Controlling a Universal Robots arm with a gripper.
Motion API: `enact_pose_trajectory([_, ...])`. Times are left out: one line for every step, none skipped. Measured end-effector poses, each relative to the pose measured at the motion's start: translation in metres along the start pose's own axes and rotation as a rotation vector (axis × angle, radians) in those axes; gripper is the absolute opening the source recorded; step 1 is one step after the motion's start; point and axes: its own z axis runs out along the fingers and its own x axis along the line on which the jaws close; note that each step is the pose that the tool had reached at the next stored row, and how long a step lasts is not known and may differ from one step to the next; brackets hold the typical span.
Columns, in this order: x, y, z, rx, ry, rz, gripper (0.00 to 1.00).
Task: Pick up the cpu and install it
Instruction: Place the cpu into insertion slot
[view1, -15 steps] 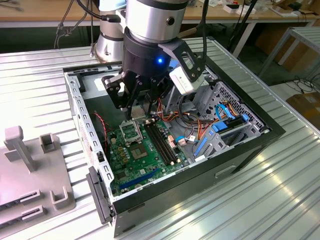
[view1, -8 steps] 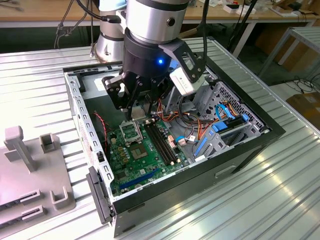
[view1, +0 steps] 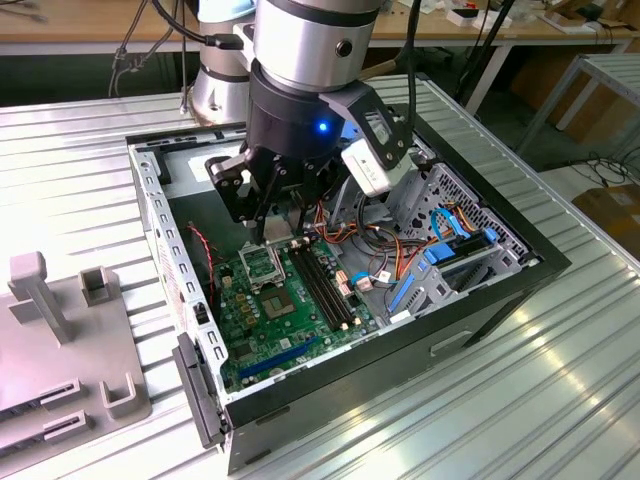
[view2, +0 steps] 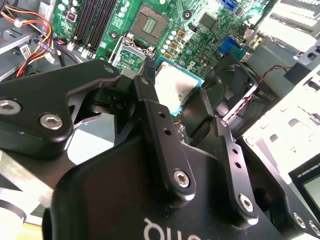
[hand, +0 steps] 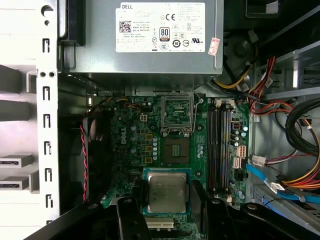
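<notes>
Got the cpu (view2: 175, 87) pinched edge-to-edge in the gripper (hand: 166, 197), hovering over the motherboard (hand: 130, 145) near the open socket (hand: 176, 150) — light, stiff, slick on top, probably fragile underneath, so rim-only grip, gentle squeeze, no touching contacts.

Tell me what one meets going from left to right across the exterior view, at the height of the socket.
Grey fixture → perforated case wall → silver-framed socket → black memory slots → blue cables. The pincer, close to the socket, grips the cpu.
</notes>
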Motion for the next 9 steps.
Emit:
enact_pose_trajectory([0.0, 0.0, 0.0001, 0.0, 0.0, 0.0, 0.47])
enact_pose_trajectory([0.0, 0.0, 0.0001, 0.0, 0.0, 0.0, 0.47])
enact_pose_trajectory([0.0, 0.0, 0.0002, -0.0001, -0.0001, 0.0, 0.47])
enact_pose_trajectory([0.0, -0.0001, 0.0003, -0.0002, -0.0001, 0.0, 0.47])
enact_pose_trajectory([0.0, -0.0005, 0.0002, -0.0001, -0.0001, 0.0, 0.47])
enact_pose_trajectory([0.0, -0.0009, 0.0003, 0.0, 0.0, 0.0, 0.47])
enact_pose_trajectory([0.0, -0.0014, 0.0005, 0.0, 0.0, 0.0, 0.47])
enact_pose_trajectory([0.0, -0.0021, 0.0007, 0.0, 0.0, 0.0, 0.47])
enact_pose_trajectory([0.0, -0.0024, 0.0008, -0.0001, 0.0, 0.0, 0.47])
